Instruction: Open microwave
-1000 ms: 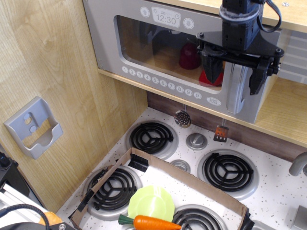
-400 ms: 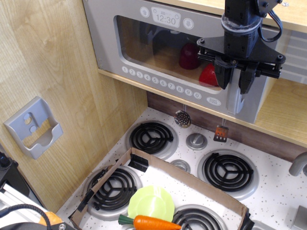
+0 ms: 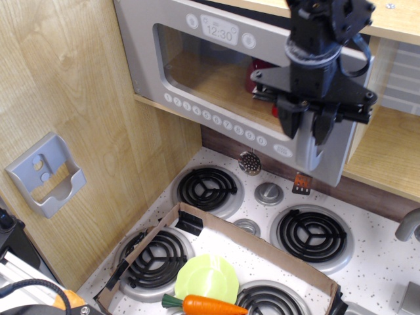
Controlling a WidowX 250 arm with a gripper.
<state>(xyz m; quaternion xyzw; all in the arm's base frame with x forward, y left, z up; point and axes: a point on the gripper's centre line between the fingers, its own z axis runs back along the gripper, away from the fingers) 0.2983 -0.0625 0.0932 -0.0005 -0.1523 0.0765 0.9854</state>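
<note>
The grey toy microwave [image 3: 147, 49] sits on a wooden shelf above the stove. Its clear window door [image 3: 210, 75] carries a clock display [image 3: 218, 29] and a row of round white buttons [image 3: 216, 119]. The door's right edge stands swung out from the body. My gripper [image 3: 307, 128] hangs in front of the door's right side, shut around the silver vertical handle [image 3: 314, 149]. Red items inside are partly hidden behind the gripper.
Below is a white stovetop with black burners [image 3: 207, 187] and a knob [image 3: 268, 192]. A cardboard tray [image 3: 259, 244] holds a green plate [image 3: 206, 279] and a carrot [image 3: 213, 306]. Two utensils [image 3: 249, 162] hang under the shelf. A grey wall bracket [image 3: 46, 174] is at left.
My gripper closed on the handle and moved left and toward the camera. The door's right edge has swung out from the microwave body.
</note>
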